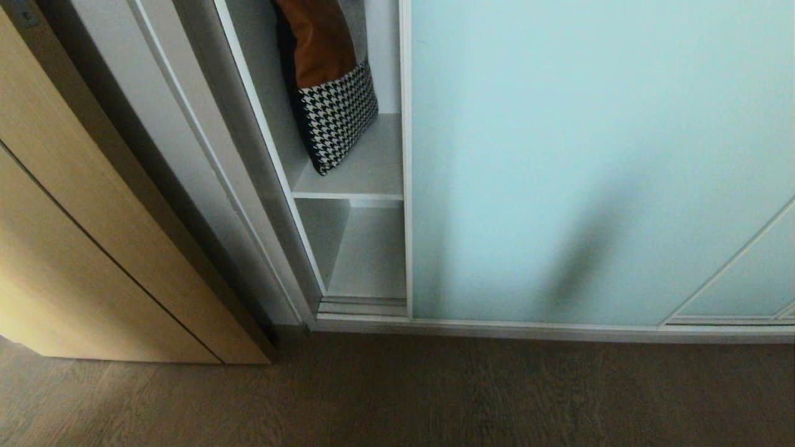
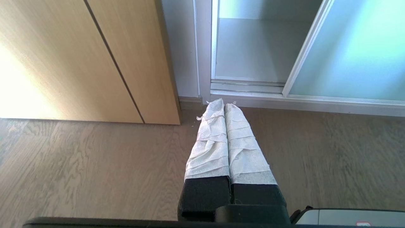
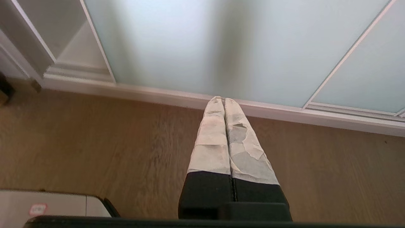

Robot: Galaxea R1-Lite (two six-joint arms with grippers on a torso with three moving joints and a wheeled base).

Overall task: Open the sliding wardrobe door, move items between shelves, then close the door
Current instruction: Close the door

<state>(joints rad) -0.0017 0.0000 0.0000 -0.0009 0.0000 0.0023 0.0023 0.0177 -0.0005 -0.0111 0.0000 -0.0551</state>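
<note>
The sliding wardrobe door (image 1: 596, 161), a frosted pale aqua glass panel in a thin silver frame, covers most of the wardrobe and leaves a narrow gap open at its left edge. The right end effector (image 3: 224, 100) hangs low over the dark wood floor (image 1: 435, 397) in front of that door, its two paper-wrapped fingers (image 3: 212, 139) pressed together and holding nothing, tips pointing at the door's bottom rail without touching it. The left end effector (image 2: 224, 104) likewise has its wrapped fingers (image 2: 210, 145) together and empty, aimed at the foot of the wardrobe frame beside the light wood cabinet front (image 2: 79, 57). Through the gap, the upper shelf (image 1: 360, 167) carries a cushion (image 1: 329, 93) with an orange-brown top and a black-and-white houndstooth lower part, leaning against the side wall. The lower shelf (image 1: 372, 254) beneath it shows only its grey-white board
</note>
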